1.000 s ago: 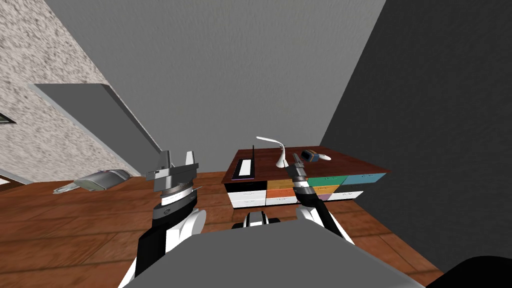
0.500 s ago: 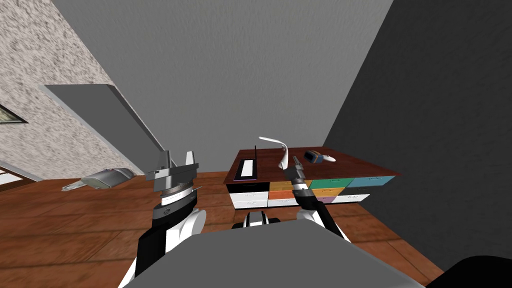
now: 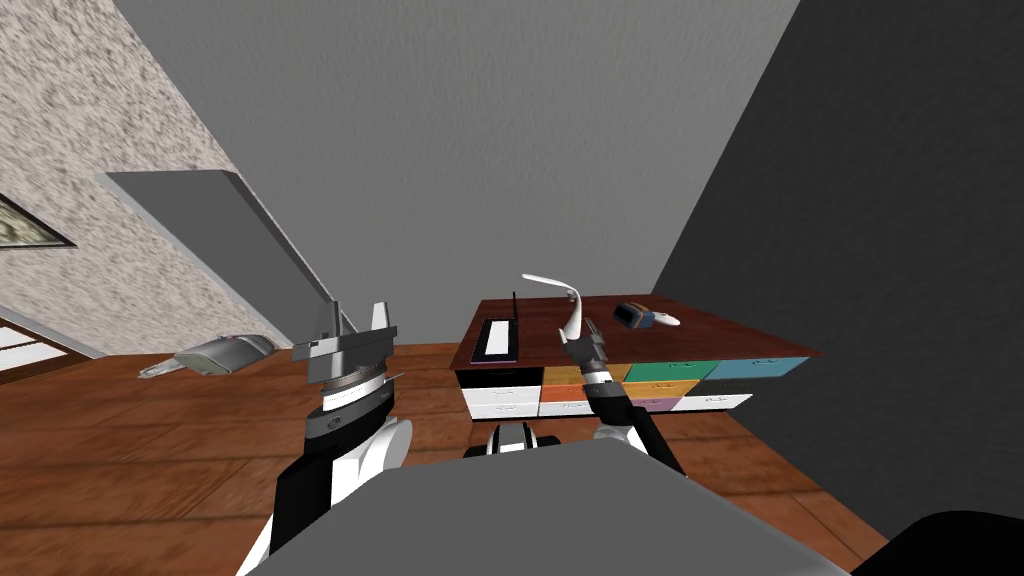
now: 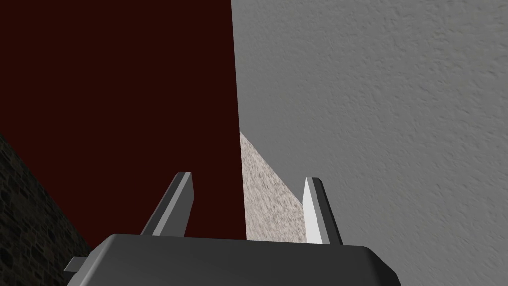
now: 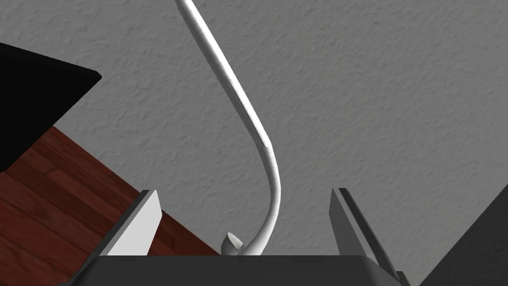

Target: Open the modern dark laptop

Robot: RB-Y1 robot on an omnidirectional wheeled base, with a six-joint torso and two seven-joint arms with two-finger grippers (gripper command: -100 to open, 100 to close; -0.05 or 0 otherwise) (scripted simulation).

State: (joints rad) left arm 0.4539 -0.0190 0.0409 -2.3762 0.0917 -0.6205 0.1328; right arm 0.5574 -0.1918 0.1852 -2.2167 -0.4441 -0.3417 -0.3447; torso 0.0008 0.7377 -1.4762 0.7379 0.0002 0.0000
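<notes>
Plainly, right hand (image 5: pixel 244 190) spread wide, gripping nothing, facing white lamp (image 5: pixel 248 114).

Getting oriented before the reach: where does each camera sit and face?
Head: on the head, steeply down-forward at desk, laptop, white desk lamp; left end effector and right end effector show.
Left wrist: on the left hand, along its open fingers.
Right wrist: on the right hand, facing the desk lamp between open fingers.
Head and right wrist share the desk lamp.
</notes>
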